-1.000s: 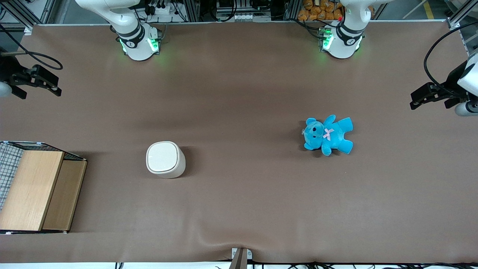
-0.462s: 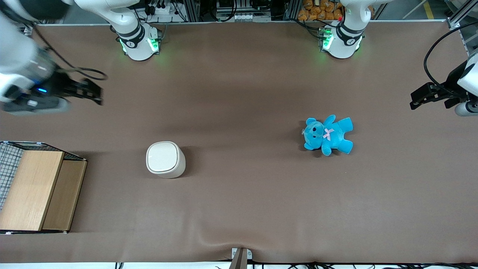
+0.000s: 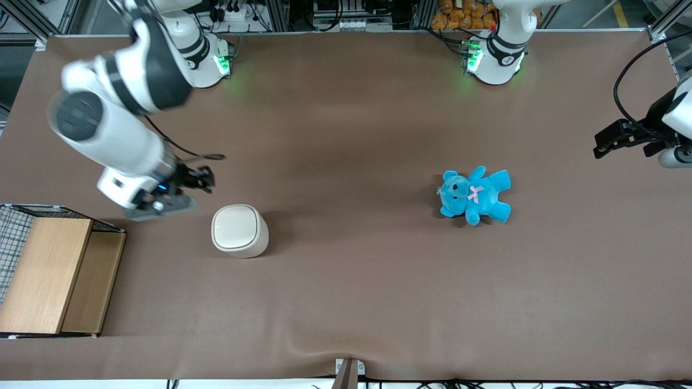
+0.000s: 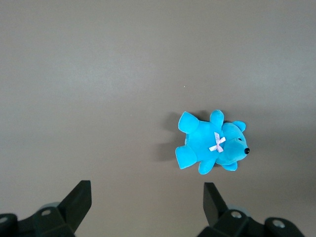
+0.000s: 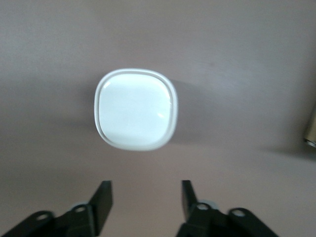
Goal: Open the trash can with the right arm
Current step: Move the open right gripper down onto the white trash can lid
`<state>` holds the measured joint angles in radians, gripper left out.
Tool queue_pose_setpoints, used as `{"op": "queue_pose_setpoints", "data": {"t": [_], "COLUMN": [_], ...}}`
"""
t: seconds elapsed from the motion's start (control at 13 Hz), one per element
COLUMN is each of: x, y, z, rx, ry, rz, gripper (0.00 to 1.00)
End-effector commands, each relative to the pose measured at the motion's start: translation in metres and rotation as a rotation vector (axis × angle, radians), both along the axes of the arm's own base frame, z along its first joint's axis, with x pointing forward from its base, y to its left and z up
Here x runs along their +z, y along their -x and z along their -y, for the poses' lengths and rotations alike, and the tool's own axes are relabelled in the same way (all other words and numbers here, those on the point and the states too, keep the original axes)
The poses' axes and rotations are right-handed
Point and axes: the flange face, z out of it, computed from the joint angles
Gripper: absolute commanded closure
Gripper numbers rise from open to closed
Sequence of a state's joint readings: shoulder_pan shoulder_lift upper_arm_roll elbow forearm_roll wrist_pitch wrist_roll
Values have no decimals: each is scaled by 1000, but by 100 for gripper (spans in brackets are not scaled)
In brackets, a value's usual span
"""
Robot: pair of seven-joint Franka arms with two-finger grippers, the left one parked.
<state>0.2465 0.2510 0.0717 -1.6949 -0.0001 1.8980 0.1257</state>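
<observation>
Trash can (image 3: 238, 229) stands upright on the table (image 3: 351, 281), lid closed, near the wooden box (image 3: 54, 273). Right arm's gripper (image 3: 203, 179) hovers just beside it, farther from the front camera, fingers (image 5: 101, 200) spread wide, empty, probably positioned for reaching the lid.

No readable text, label, brand or number anywhere: none on the trash can (image 3: 239, 230), none on the gripper (image 3: 203, 179), none on the counter (image 3: 351, 281).

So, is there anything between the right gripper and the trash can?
No. In the right wrist view only bare brown table lies between the open gripper and the closed trash can; nothing blocks the way.
</observation>
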Motion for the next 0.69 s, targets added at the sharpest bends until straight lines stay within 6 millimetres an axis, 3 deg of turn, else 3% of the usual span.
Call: {"op": "queue_pose_setpoints", "data": {"t": [0.0,0.08,0.38,0.62], "x": [-32,-40,-79,-96], "y": [4,5,-6,-11], "z": [-16,-17,-13,-8], "rx": [-64,-64,-68,-70], "ry": [-4,0,14,33], "rz": [15,23,14,16], "gripper": [96,100,100,100]}}
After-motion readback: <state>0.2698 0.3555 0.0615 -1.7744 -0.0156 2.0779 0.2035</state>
